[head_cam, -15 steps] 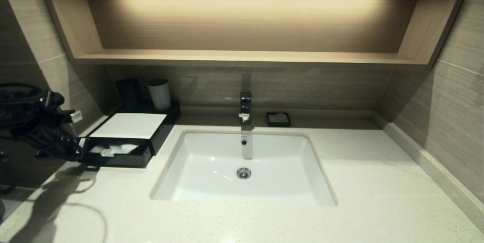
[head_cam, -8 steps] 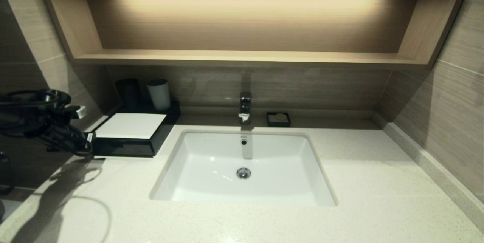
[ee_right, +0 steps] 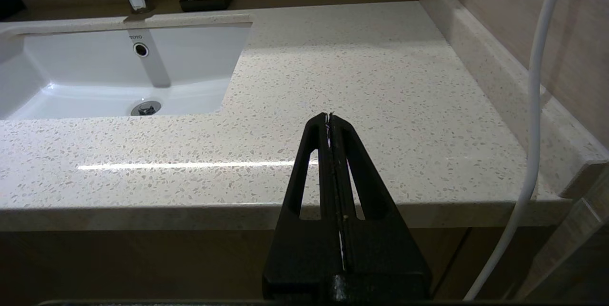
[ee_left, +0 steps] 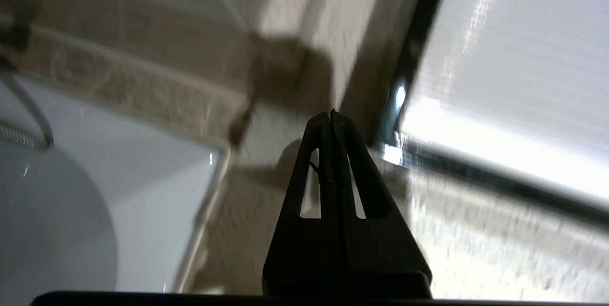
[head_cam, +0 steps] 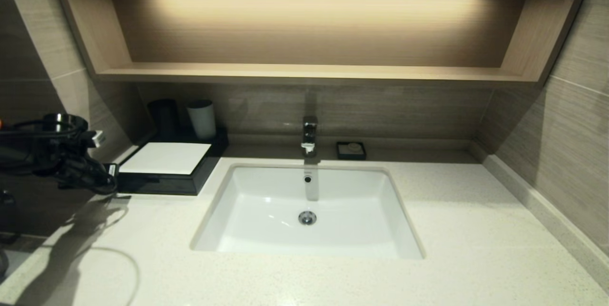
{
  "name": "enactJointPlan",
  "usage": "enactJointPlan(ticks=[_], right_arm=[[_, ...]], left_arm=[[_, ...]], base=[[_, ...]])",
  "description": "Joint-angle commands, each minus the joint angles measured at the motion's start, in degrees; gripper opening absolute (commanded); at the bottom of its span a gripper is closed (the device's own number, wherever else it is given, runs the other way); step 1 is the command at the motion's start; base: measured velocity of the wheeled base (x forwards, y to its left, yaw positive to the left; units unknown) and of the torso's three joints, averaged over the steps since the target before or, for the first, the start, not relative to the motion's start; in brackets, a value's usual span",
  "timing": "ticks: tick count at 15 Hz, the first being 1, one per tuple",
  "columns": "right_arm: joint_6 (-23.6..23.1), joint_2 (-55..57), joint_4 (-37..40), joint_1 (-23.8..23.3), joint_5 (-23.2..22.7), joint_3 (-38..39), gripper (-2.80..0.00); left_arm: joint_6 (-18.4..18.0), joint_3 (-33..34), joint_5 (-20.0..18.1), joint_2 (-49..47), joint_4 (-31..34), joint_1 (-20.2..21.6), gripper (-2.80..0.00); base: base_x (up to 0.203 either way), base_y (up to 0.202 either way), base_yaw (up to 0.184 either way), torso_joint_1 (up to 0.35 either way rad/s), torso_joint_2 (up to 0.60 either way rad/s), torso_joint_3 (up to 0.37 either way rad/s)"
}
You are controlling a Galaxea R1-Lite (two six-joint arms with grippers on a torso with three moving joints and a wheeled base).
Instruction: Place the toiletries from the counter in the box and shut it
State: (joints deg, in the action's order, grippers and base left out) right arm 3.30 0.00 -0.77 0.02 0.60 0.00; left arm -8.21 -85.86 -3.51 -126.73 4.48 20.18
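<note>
Drawer of the box (head_cam: 164,172) now pushed flush, left hand (head_cam: 112,177) (fingers pinched together, empty) beside it, worktop (head_cam: 476,230) bare — task prob. done.

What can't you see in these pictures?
- Inside the black box: head view, its drawer is shut, so any toiletries are hidden.
- The box in the left wrist view: blurred, cut off by the edge.
- The soap dish's contents: head view, too small.
- The right tool: outside the head view, above the counter edge.
</note>
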Motion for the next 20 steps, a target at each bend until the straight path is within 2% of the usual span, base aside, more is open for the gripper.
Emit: enactJointPlan(ticks=[1,4,6,7,8,12,13,14,17,20], right_arm=[[0.04,0.00,-0.03,-0.01,0.02,0.00,-2.80],[0.04,0.00,-0.03,0.06,0.02,0.00,-2.80],[0.04,0.00,-0.03,0.06,0.02,0.00,-2.80],[0.04,0.00,-0.03,0.06,0.02,0.00,-2.80],[0.04,0.00,-0.03,0.06,0.02,0.00,-2.80],[0.04,0.06,-0.03,0.06,0.02,0.00,-2.80],[0.04,0.00,-0.03,0.06,0.02,0.00,-2.80],[0.04,0.00,-0.03,-0.01,0.02,0.00,-2.80],[0.04,0.09,-0.03,0.02,0.02,0.00,-2.80],[0.04,0.00,-0.03,0.06,0.02,0.00,-2.80]], left_arm=[[-0.05,1.30,-0.54,0.35,-0.61,-0.22,-2.80],[-0.11,2.02,-0.40,3.06,-0.77,-0.22,-2.80],[-0.20,3.82,-0.20,9.55,1.05,-0.22,-2.80],[-0.26,4.64,0.04,14.11,4.62,-0.29,-2.80],[-0.45,5.08,0.34,19.48,11.02,-0.63,-2.80],[-1.21,3.62,1.44,40.68,47.58,-4.36,-2.80],[-1.19,3.51,1.36,45.63,55.03,-6.15,-2.80],[-1.01,4.12,0.76,50.58,59.80,-8.20,-2.80],[0.19,8.39,-2.66,66.70,65.62,-13.66,-2.80],[0.21,14.75,-3.99,82.07,66.19,-15.95,-2.80]], base=[[0.000,0.000,0.000,0.000,0.00,0.000],[0.000,0.000,0.000,0.000,0.00,0.000],[0.000,0.000,0.000,0.000,0.00,0.000],[0.000,0.000,0.000,0.000,0.00,0.000],[0.000,0.000,0.000,0.000,0.00,0.000],[0.000,0.000,0.000,0.000,0.00,0.000],[0.000,0.000,0.000,0.000,0.00,0.000],[0.000,0.000,0.000,0.000,0.00,0.000],[0.000,0.000,0.000,0.000,0.00,0.000],[0.000,0.000,0.000,0.000,0.00,0.000]])
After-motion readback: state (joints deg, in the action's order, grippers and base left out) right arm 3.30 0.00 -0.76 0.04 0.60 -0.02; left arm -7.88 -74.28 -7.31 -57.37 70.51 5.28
